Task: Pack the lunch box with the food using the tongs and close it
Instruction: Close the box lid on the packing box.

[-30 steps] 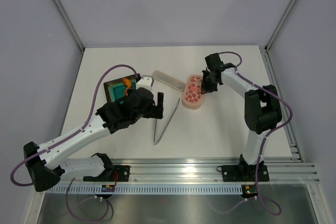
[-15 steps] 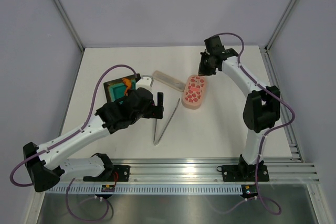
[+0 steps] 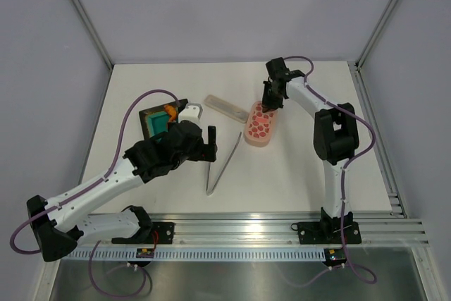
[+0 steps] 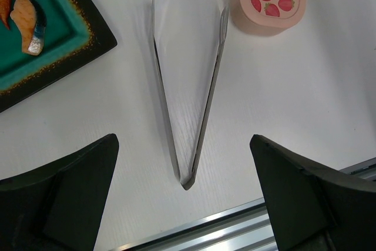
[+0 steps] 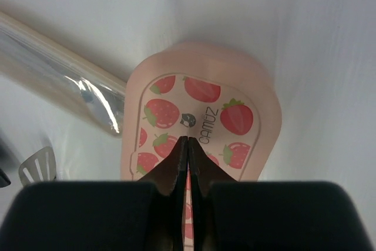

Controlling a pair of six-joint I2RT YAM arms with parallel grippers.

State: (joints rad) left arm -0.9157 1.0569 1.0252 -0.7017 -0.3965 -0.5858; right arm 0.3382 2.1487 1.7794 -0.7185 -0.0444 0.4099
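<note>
- The left tool (image 4: 183,163) hangs over the table (image 3: 296,174) with its fingers spread as wide as they go and nothing between them.
- The tongs (image 4: 185,181) lie flat on the table directly under that tool. Their joined end points toward the arm bases and the two tips splay toward the far side (a narrow V in the left wrist view).
- The lunch box (image 3: 260,123) sits on the table just beyond the tong tips, near the middle of the surface. Its lid is on, strawberry-printed side up.
- The right tool (image 5: 187,140) is poised over the far end of that lid, its two fingers drawn together to a bare slit and gripping nothing. Whether the tips touch the lid cannot be told.
- The food (image 4: 26,16), orange pieces with dark edges, rests on the teal mat of a dark tray (image 4: 88,33) at the left, apart from the lunch box.
- A pale translucent case (image 3: 224,106) lies just beside the lunch box, on the side facing the tray.
</note>
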